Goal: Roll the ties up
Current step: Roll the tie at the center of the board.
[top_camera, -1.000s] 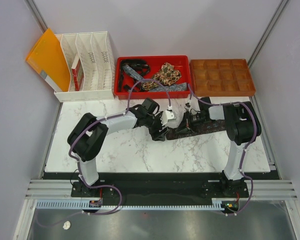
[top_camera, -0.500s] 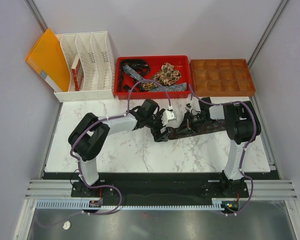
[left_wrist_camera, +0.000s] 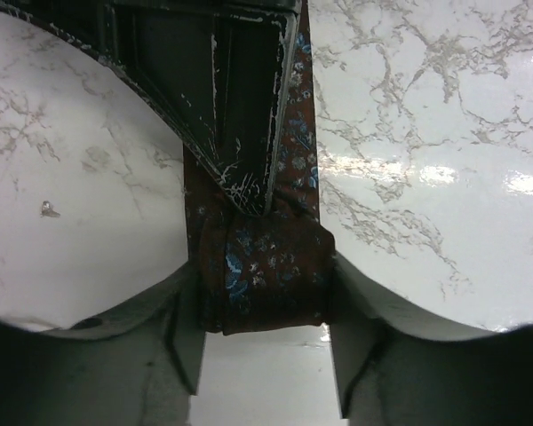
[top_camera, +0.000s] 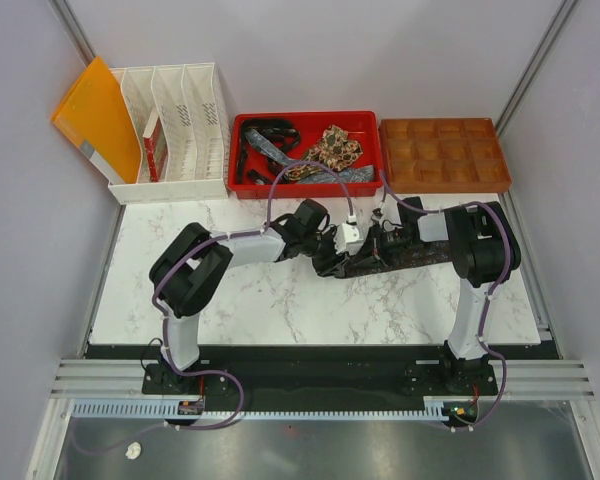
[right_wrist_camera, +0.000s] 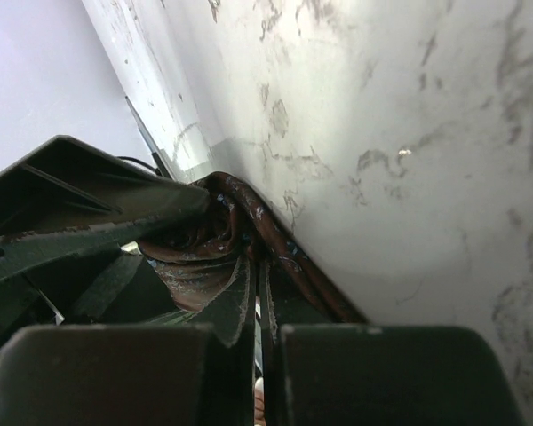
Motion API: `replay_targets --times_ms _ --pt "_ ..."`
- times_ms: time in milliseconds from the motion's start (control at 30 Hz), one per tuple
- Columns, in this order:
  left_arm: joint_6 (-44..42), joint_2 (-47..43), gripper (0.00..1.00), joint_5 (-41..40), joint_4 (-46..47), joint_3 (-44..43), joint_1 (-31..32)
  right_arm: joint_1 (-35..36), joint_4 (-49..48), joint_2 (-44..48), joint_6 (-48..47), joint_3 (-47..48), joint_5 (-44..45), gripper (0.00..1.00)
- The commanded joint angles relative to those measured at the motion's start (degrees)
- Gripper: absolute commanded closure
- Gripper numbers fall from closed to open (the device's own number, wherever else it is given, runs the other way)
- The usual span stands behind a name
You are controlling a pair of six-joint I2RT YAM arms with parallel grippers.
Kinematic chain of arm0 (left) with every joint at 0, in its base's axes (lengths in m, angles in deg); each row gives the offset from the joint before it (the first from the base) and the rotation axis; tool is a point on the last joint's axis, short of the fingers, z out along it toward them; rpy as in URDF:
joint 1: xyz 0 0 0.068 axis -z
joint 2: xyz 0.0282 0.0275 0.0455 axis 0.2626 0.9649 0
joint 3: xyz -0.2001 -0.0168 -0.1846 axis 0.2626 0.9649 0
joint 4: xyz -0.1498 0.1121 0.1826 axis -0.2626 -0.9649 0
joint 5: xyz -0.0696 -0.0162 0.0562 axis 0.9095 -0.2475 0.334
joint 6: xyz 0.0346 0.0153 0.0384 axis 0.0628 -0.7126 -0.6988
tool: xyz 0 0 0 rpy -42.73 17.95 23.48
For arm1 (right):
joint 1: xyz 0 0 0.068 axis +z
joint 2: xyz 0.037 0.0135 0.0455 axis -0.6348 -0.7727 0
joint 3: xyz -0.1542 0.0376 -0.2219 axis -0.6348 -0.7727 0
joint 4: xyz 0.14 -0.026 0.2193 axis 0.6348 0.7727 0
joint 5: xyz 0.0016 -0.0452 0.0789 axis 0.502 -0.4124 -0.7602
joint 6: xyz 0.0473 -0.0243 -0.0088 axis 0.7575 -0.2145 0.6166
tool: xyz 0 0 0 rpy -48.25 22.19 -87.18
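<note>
Top view: left gripper (top_camera: 332,262) has shifted right toward right gripper (top_camera: 373,250); flat stretch of tie (top_camera: 365,263) is shorter (roll is advancing).
Left wrist: fingers clasp rolled end.
Right wrist: jaws clenched, tip at rolled end.
Marble table (top_camera: 230,300), red tray (top_camera: 305,116) at far edge, pale walls.

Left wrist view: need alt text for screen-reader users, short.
A partly rolled brown tie with a small blue floral pattern is held between the fingers of the left claw at the bottom of the frame. Its unrolled length runs up across the white marble table, with the dark, shut right claw lying over it and reaching the roll.
</note>
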Motion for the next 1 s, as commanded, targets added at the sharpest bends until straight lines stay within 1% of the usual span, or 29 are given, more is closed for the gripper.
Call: replay_targets --times_ms 0,33,67,133,167,200,233,267,300,367,533,667,800,933,967 --pt "-2.15 0.58 0.50 1.19 1.43 -2.52 0.44 0.41 -4.51 -2.96 1.08 -2.80 10.34 1.00" --pt "-2.85 0.49 0.54 1.28 1.08 -2.52 0.35 0.50 -5.73 -2.96 1.79 -3.07 10.08 1.00" --pt "-3.12 0.31 0.60 1.45 0.72 -2.52 0.35 0.67 -6.44 -2.87 2.32 -3.24 9.99 1.00" --pt "-4.08 -0.04 0.67 1.46 -0.94 -2.69 0.44 1.20 -8.54 -2.61 4.43 -3.68 9.90 1.00" --pt "-4.79 0.22 0.74 1.37 -2.51 -4.00 0.44 1.55 -8.99 -2.43 4.87 -3.77 9.55 1.00" --pt "-5.14 1.18 0.76 0.93 -6.45 -5.06 0.61 1.73 -9.26 -2.35 5.22 -3.51 9.46 0.94" --pt "-5.93 1.71 0.78 0.58 -8.92 -6.28 0.70 1.73 -9.09 -1.82 5.48 -3.33 9.37 0.90" --pt "-6.37 2.33 0.83 0.23 -11.03 -8.56 0.70 1.64 -8.74 -1.47 5.05 -3.07 8.85 0.89" --pt "-6.90 3.03 0.85 -0.73 -15.93 -9.71 0.70 1.38 -7.78 -1.03 4.35 -2.20 8.85 0.84" --pt "-8.39 5.49 0.88 -2.58 -20.44 -13.57 0.96 0.68 -4.26 0.55 1.98 -1.14 8.32 0.78" --pt "-11.99 9.62 0.88 -6.36 -32.65 -18.42 1.05 -0.73 2.24 4.59 -0.75 2.37 5.16 0.67" --pt "-13.84 13.49 0.87 -8.56 -38.55 -23.25 1.05 -1.52 5.59 6.70 -3.12 4.22 4.10 0.58" --pt "-13.67 15.07 0.84 -10.23 -41.02 -26.15 1.05 -1.53 5.86 7.32 -2.52 3.44 2.96 0.56" --pt "-12.27 16.83 0.80 -10.50 -42.52 -29.23 1.40 -1.61 3.05 8.20 -0.14 1.42 1.73 0.54" --pt "-12.18 17.36 0.80 -10.58 -42.70 -29.58 1.49 -1.53 2.87 8.29 0.04 1.33 1.81 0.52"
